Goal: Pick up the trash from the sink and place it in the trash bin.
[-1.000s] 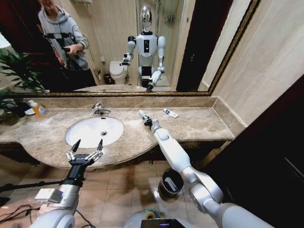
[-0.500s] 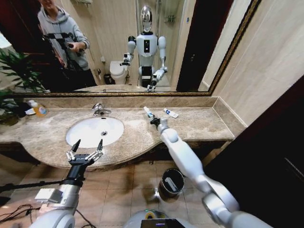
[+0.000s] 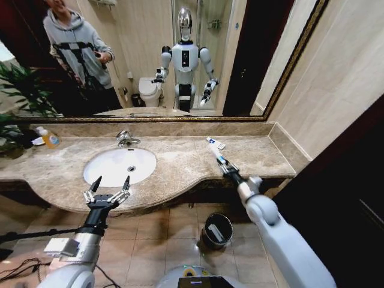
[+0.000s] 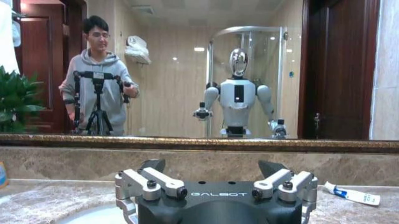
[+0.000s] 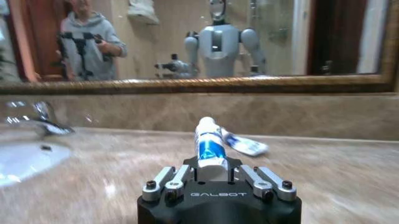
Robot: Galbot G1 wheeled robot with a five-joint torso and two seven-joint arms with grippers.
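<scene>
My right gripper (image 3: 225,165) is shut on a white tube with blue marks (image 3: 218,156), a piece of trash, held up over the right front part of the marble counter (image 3: 258,157). The right wrist view shows this tube (image 5: 208,145) upright between the jaws of the right gripper (image 5: 212,169). A second white-and-blue tube (image 3: 215,143) lies on the counter behind it. The white oval sink (image 3: 111,169) lies to the left. My left gripper (image 3: 108,188) hangs open in front of the sink's counter edge. The black trash bin (image 3: 216,230) stands on the floor below the counter.
A chrome faucet (image 3: 126,138) rises behind the sink. An orange bottle (image 3: 48,138) and a plant (image 3: 15,108) stand at the far left. A large mirror spans the wall behind the counter. Dark panelling closes off the right side.
My right arm has swung to the right and drawn back with the tube, from the middle of the counter to its right front edge. The left arm has stayed still.
</scene>
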